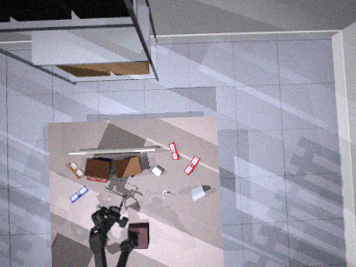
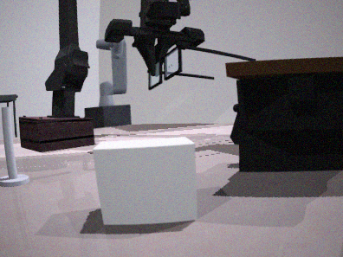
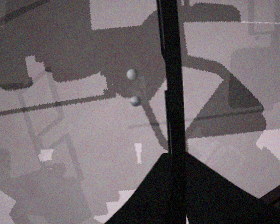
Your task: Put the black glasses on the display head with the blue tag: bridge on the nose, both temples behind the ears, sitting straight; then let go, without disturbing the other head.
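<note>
High above the tabletop (image 1: pixel 189 233) (image 2: pixel 52 215), a robot's claw (image 1: pixel 122 198) (image 2: pixel 154 73) (image 3: pixel 174 161) pinches the black glasses (image 1: pixel 118 194) (image 2: pixel 172 64) (image 3: pixel 172 75) near the bridge, likely to keep both temples free for the ears. From above, two brown-topped heads (image 1: pixel 98 167) (image 1: pixel 128 166) stand between eleven and one o'clock of it; five other pairs of glasses (image 1: pixel 79 194) (image 1: pixel 75 170) (image 1: pixel 97 179) (image 1: pixel 175 153) (image 1: pixel 191 165) lie or sit around: three red, one blue, one orange. No blue tag is discernible.

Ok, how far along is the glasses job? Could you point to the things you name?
Pick looks done: the claw (image 1: pixel 124 197) (image 2: pixel 154 73) (image 3: pixel 174 161) is shut on the black glasses (image 2: pixel 172 63) (image 3: pixel 175 90), up off the table (image 1: pixel 180 219) (image 2: pixel 56 215). In hand: carrying them. Left: seat them straight on the blue-tagged head, then release. Can't make out the tag here.
</note>
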Tool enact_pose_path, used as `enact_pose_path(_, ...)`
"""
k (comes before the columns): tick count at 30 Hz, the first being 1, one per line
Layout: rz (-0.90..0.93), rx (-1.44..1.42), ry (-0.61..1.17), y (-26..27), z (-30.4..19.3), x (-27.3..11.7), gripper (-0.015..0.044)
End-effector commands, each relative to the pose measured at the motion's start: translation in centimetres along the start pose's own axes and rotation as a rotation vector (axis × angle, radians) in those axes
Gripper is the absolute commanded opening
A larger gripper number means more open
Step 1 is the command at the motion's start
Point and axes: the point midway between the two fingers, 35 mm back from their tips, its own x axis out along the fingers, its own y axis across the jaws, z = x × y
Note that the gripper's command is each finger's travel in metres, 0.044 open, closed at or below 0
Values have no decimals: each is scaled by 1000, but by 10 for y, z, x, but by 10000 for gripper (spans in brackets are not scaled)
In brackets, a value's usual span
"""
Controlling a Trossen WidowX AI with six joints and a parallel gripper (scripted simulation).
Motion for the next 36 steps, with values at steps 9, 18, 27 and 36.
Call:
enact_pose_path(9,-6,239,-129,11,-16,-14,0)
enact_pose_path(18,41,428,-227,19,-28,-25,0)
enact_pose_path(27,133,619,-310,26,-40,-38,0)
enact_pose_path(36,263,811,-364,33,-52,-52,0)
